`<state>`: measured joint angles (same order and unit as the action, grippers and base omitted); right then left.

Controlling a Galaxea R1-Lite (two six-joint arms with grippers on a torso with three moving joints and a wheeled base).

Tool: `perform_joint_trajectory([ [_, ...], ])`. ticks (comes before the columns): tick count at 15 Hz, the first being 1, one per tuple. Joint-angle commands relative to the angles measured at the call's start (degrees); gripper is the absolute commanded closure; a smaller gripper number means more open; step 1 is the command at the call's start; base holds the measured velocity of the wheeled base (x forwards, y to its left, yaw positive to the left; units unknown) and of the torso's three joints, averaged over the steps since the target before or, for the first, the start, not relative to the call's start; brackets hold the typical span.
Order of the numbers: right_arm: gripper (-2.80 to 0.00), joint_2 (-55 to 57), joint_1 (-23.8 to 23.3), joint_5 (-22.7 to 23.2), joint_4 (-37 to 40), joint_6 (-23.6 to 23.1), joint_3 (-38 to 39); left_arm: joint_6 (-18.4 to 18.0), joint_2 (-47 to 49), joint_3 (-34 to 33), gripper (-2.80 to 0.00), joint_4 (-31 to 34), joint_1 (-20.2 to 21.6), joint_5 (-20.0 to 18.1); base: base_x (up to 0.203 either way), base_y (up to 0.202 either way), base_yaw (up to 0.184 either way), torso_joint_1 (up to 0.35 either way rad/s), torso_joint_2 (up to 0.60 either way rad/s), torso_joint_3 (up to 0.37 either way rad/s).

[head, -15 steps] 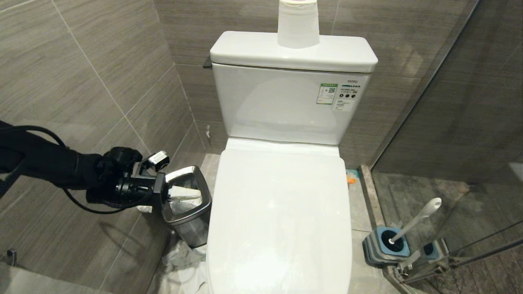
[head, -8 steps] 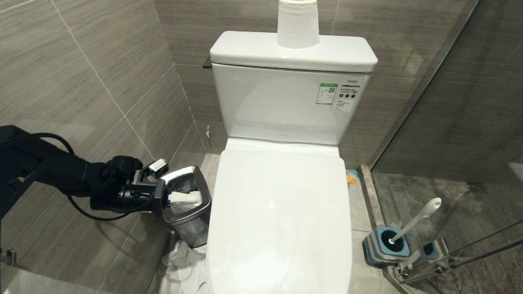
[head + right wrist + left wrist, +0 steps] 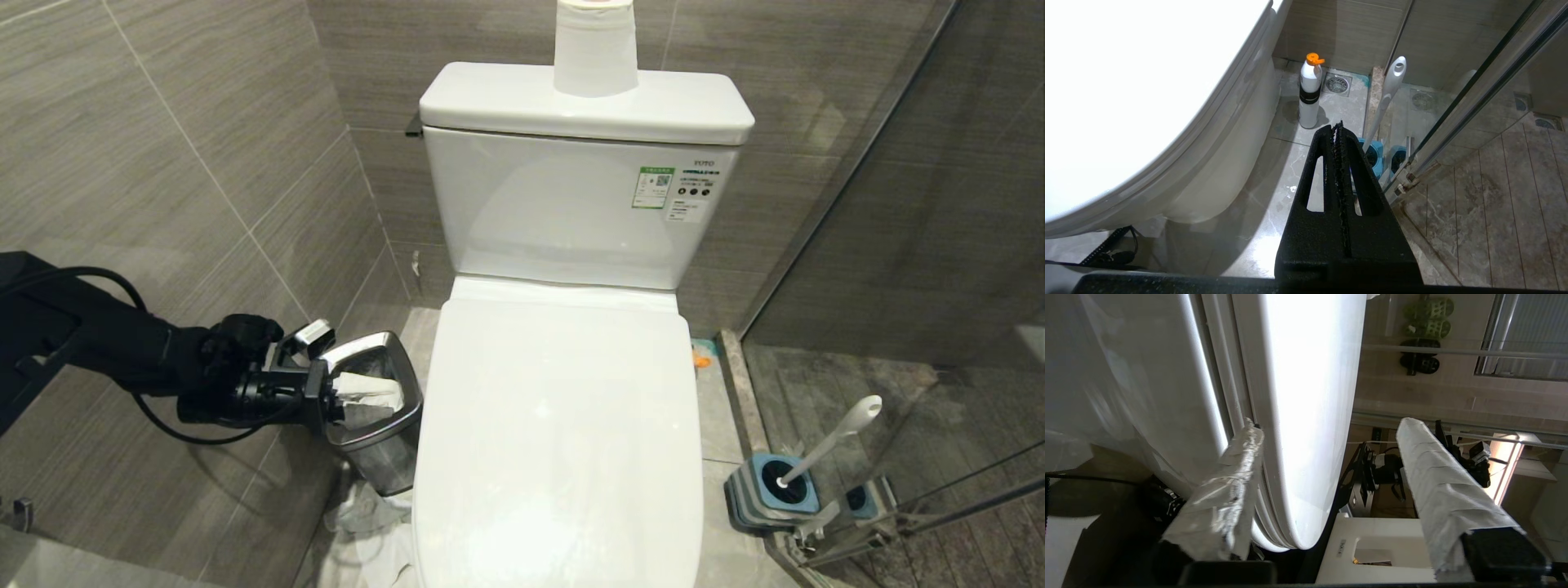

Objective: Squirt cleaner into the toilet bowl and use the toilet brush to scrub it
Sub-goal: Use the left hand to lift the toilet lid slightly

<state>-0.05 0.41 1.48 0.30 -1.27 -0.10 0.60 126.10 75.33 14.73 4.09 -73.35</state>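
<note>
Step in hand, as I read it: getting the lid up, since the toilet point(image 3: 563, 441) is shut w/ lid down over the bowl, so no squirting or scrubbing can start yet. Left claw point(image 3: 331, 400) sits at the toilet's left side, level w/ the lid edge, just in front of the steel bin point(image 3: 380, 457). In the left wrist view its two wrapped fingers point(image 3: 1437, 486) stand apart, released, w/ the lid's rim point(image 3: 1306, 457) running between them; one finger lies close against the seam under the lid, the other is well clear on the top side. Nothing grasped. Next move likely calls for nudging in so the lower finger hooks under the rim, then clenching or just lifting upward toward the tank point(image 3: 571, 204). Risk: glossy rim may slip off the wrap. Right claw point(image 3: 1337, 130) is clenched, empty, parked low at the toilet's right side. Brush point(image 3: 824, 445) stands in its blue holder point(image 3: 771, 490) on the floor by the glass door, right of the toilet, far from the left claw, near the right one. Cleaner bottle point(image 3: 1309, 92) w/ orange cap stands on the floor by the drain, beside the toilet base; untouched.
</note>
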Motion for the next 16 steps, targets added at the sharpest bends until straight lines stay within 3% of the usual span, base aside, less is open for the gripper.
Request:
perform_joint_trajectory([
  [1, 0.00, 0.0, 0.0, 0.0, 0.0, 0.0, 0.0, 0.0, 0.2, 0.1, -2.80, -0.8, 1.1, -1.4, 0.000, 0.000, 0.000, 0.000, 0.00, 0.000],
  [5, 0.00, 0.0, 0.0, 0.0, 0.0, -0.1, 0.0, 0.4, 0.2, 0.0, -2.80, -4.6, 2.1, -1.5, 0.000, 0.000, 0.000, 0.000, 0.00, 0.000],
  [16, 0.00, 0.0, 0.0, 0.0, 0.0, -0.1, 0.0, 4.0, -0.4, -0.4, -2.80, -2.4, 2.3, -1.3, 0.000, 0.000, 0.000, 0.000, 0.00, 0.000],
])
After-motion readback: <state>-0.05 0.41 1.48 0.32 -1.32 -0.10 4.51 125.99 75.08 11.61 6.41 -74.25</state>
